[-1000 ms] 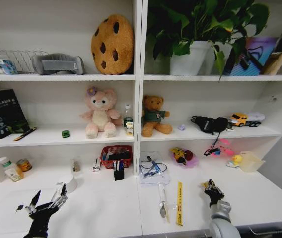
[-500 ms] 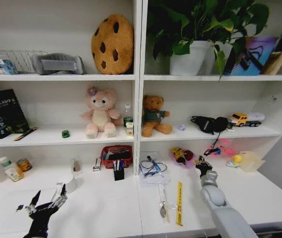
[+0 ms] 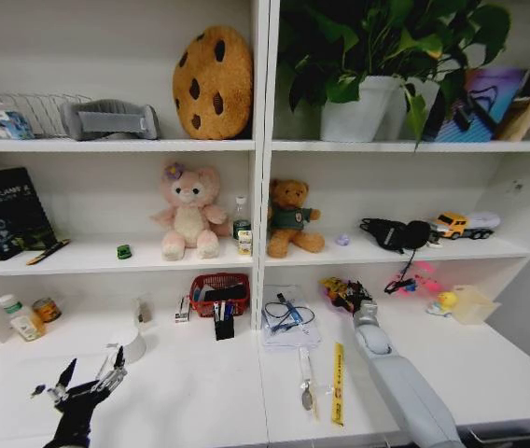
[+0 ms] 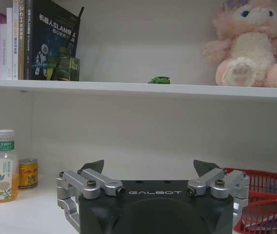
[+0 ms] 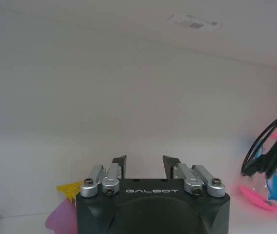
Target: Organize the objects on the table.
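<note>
Yellow-and-pink toy [image 3: 338,291] at table [image 3: 200,392] rear — right gripper [image 3: 358,301] just beside it, jaws part open, empty. Advise square, slow approach. Left gripper [image 3: 83,385] parked high, wide open — empty.

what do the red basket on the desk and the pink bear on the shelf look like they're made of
Red basket: likely moulded plastic, judging by its uniform red colour and its walls of open lattice. Pink bear: soft plush fabric, with a fuzzy pile and rounded stuffed limbs; the left wrist view shows the fluffy nap on its body and feet.
</note>
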